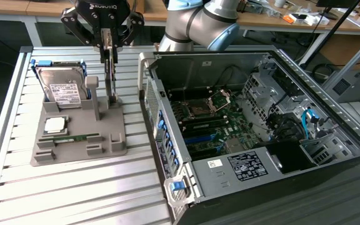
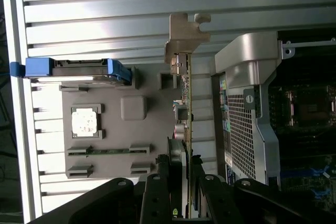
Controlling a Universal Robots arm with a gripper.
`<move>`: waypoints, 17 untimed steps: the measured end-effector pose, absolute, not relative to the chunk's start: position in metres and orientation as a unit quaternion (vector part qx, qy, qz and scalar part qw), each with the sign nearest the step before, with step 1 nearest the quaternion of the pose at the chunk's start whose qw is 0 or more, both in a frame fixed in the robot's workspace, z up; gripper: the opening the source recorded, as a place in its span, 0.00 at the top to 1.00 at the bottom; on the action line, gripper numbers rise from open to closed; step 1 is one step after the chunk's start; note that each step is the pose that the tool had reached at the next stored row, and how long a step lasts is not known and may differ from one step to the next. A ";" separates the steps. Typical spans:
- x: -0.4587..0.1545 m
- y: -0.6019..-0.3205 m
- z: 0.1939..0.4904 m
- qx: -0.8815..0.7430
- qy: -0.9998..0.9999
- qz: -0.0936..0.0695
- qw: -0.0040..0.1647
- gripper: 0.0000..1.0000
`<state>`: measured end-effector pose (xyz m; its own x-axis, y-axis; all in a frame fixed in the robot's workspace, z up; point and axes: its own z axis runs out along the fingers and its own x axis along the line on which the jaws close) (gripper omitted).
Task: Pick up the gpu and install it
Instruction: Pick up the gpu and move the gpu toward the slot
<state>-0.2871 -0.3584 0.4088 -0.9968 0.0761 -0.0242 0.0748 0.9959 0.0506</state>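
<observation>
While my jaws clamp the gpu [image 1: 112, 75] by its top edge, upright at upper left, foot at the grey holder [image 1: 73, 152]: narrow grip, card may tilt or snag the holder.

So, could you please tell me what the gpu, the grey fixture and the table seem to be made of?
The gpu: green circuit board, likely fibreglass laminate, with a dull silver metal bracket. The grey fixture: matte, probably plastic. The table: ribbed, brushed-looking aluminium slats that catch the light.
</observation>
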 end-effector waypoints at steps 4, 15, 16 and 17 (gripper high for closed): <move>-0.287 -0.358 0.410 0.038 0.999 0.025 0.013 0.73; -0.287 -0.358 0.413 0.038 0.999 0.025 0.013 0.73; -0.287 -0.358 0.413 0.038 0.999 0.025 0.013 0.73; -0.287 -0.358 0.413 0.038 0.999 0.025 0.013 0.73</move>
